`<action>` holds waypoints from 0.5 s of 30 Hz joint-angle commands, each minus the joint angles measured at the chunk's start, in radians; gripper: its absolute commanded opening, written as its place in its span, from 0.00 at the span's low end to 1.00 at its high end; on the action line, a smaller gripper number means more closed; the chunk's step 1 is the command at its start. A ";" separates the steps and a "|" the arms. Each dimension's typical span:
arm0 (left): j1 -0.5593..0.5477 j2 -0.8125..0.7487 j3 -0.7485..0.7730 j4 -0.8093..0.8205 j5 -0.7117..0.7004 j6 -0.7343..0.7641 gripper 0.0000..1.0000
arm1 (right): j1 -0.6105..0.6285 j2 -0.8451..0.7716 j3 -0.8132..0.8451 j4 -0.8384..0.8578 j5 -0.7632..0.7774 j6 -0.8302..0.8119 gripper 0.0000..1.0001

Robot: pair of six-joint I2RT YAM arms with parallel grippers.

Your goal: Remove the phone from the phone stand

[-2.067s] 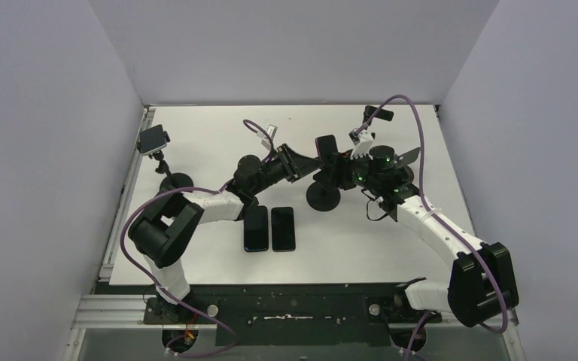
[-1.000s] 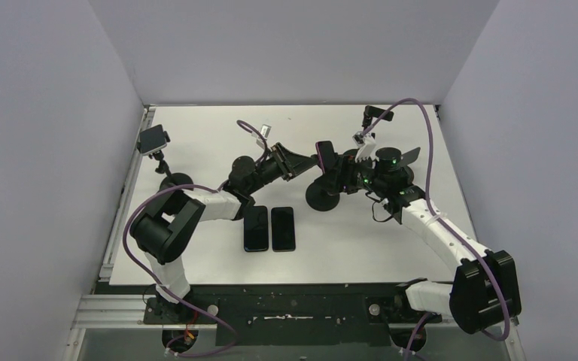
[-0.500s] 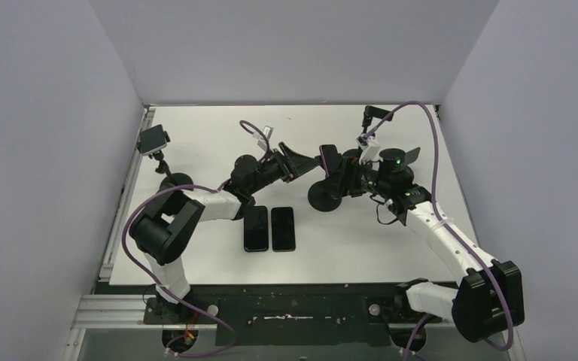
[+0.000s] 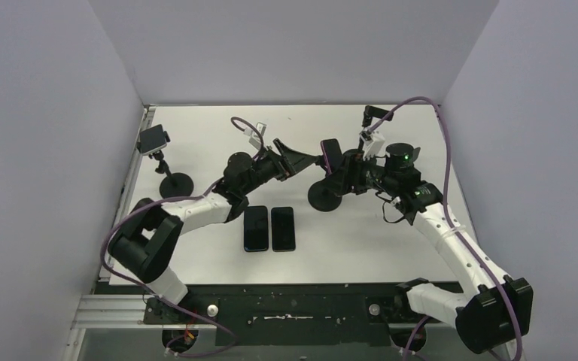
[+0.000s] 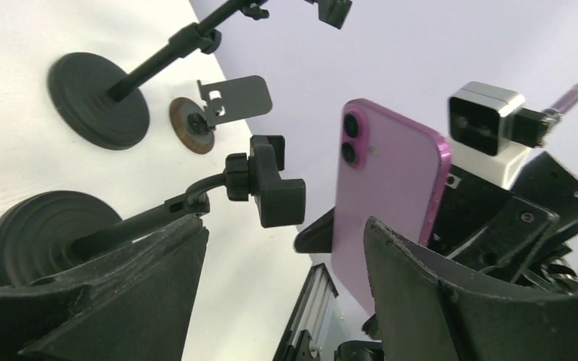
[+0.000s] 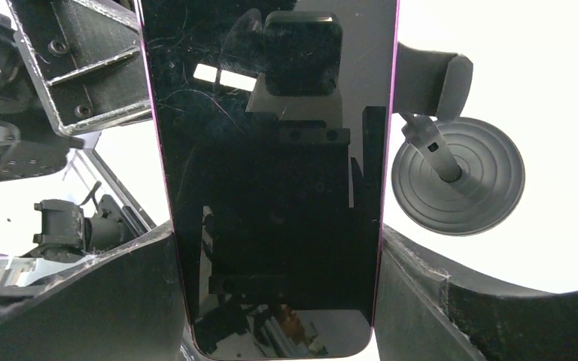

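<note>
Right wrist view: the right gripper (image 6: pixel 277 256) pinches the phone (image 6: pixel 271 150) by its long edges, the dark screen facing the lens and a finger pressed against each side. From the left wrist, its purple back stands just right of the phone stand (image 5: pixel 267 188), apart from the clamp. Both sit beyond the left gripper (image 5: pixel 286 278), whose jaws are spread wide around nothing. A second ago those left jaws were much narrower, and the phone has since drifted slightly rightward in the top view.
</note>
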 commanded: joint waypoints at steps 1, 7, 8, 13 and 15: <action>0.018 -0.211 0.010 -0.251 -0.120 0.139 0.75 | 0.076 -0.065 0.158 -0.093 0.058 -0.131 0.00; 0.024 -0.448 0.072 -0.700 -0.315 0.328 0.97 | 0.338 -0.069 0.295 -0.278 0.410 -0.254 0.00; 0.027 -0.486 0.069 -0.736 -0.320 0.344 0.97 | 0.376 -0.066 0.307 -0.290 0.459 -0.262 0.00; 0.067 -0.723 -0.049 -0.783 -0.386 0.383 0.97 | 0.558 -0.048 0.339 -0.302 0.722 -0.265 0.00; 0.094 -0.834 -0.123 -0.741 -0.367 0.370 0.97 | 0.616 -0.033 0.341 -0.290 0.794 -0.257 0.00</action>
